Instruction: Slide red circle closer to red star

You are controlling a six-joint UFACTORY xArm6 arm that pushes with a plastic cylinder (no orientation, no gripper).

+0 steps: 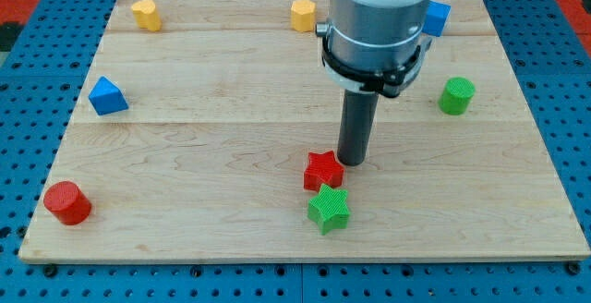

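Note:
The red circle [67, 202] stands near the board's bottom left corner. The red star [322, 170] lies right of the board's middle, toward the view's bottom, touching the green star [329, 209] just below it. My tip [353, 162] rests on the board right beside the red star's upper right edge, far to the right of the red circle. The rod hangs from the grey arm at the view's top.
A blue triangle [107, 96] sits at the left. A yellow block [145, 14] and an orange-yellow block [303, 15] stand along the top edge. A blue block [437, 18] is partly behind the arm. A green cylinder [456, 95] stands at the right.

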